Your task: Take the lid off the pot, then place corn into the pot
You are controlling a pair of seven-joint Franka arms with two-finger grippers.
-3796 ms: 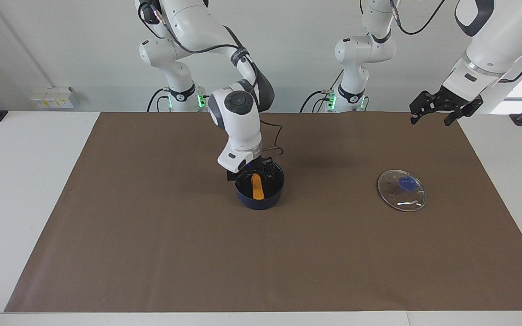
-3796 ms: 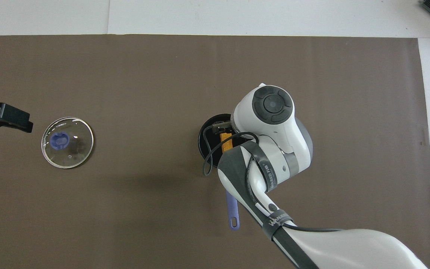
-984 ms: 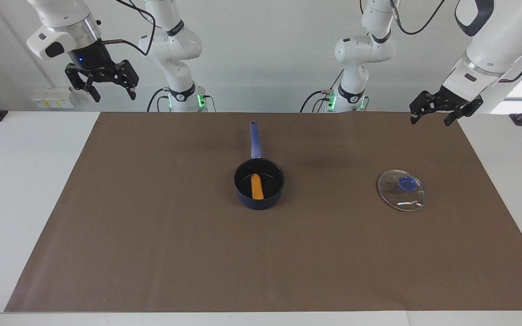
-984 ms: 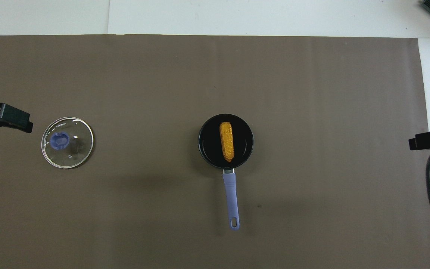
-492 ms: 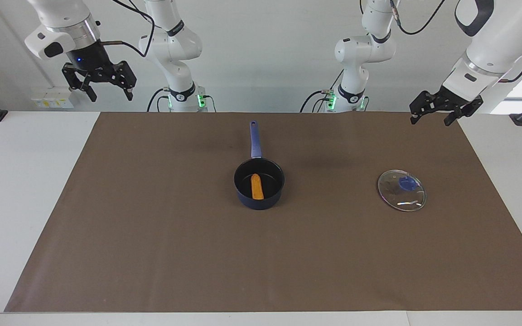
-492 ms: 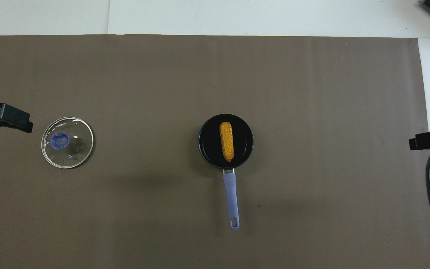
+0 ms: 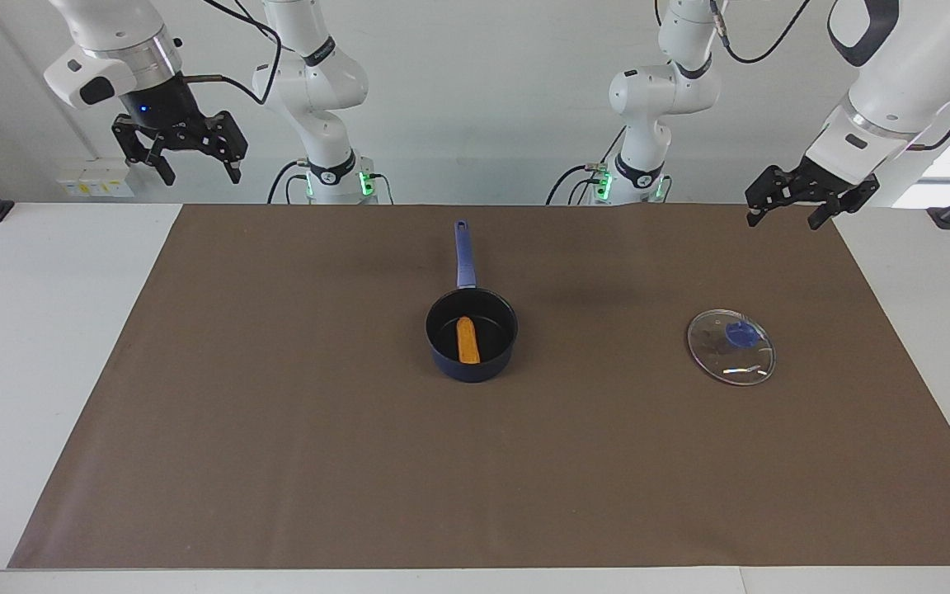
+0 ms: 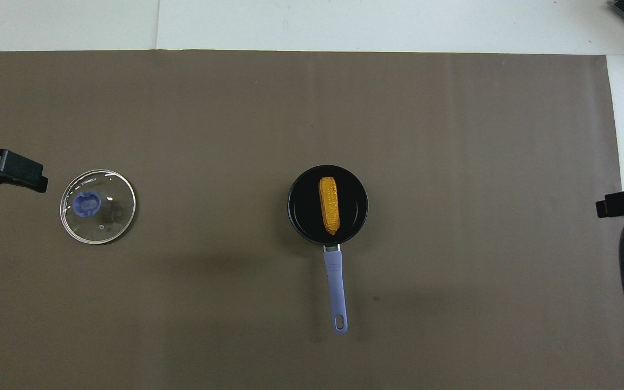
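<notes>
Right gripper: raised in the air over the right arm's end of the table, fingers spread, holding nothing.
Left gripper: hangs over the mat's edge at the left arm's end, fingers spread, empty.
Pot: uncovered at the middle of the brown mat, handle pointing toward the robots.
Corn: lies inside the pot, lengthwise with the handle.
Lid: flat on the mat, knob up, well apart from the pot, toward the left arm's end.
</notes>
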